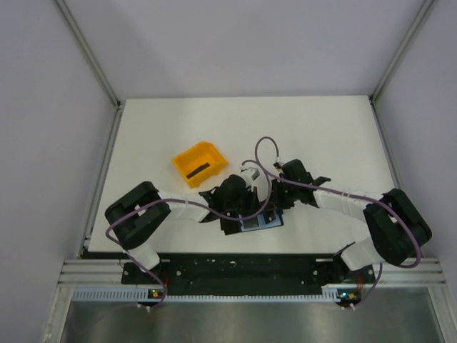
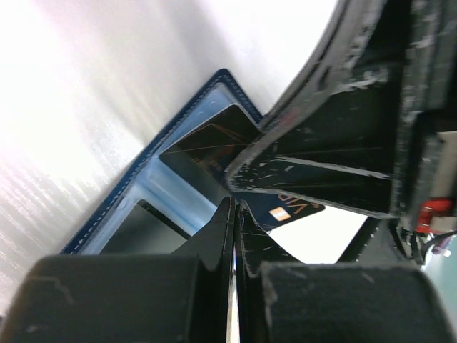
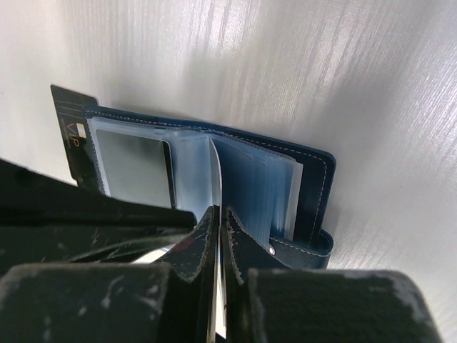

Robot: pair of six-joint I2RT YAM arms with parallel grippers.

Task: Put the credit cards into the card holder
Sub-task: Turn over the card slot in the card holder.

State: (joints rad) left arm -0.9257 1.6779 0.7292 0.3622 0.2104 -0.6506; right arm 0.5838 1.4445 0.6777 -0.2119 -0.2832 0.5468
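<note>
Currently, the card holder [image 3: 310,193] lies open and flat on the table [image 1: 328,136], near the front edge and between the two arms. Its cover is navy blue with pale stitching along the border. The inside is lighter blue and carries a stack of clear plastic sleeves. A snap stud shows on the tab at one corner.

One credit card [image 3: 70,132] sits partly in a sleeve on one side of the holder. It is thin and dark. The exposed end projects past the holder's edge and shows a gold chip and pale lettering.

The second credit card [image 1: 198,170] lies in the right half of the holder. An orange bin [image 1: 187,158] stands farther back on the table, to the left of the holder and apart from it.

The right gripper [image 3: 216,218] is directly above the holder's middle with its jaws fully closed. A single clear sleeve leaf stands upright at the fingertips. Whether the leaf is pinched cannot be told.

The left gripper [image 2: 233,214] is also fully closed. Its tips point down at the holder's inner face beside the protruding card. No object is visibly gripped.
</note>
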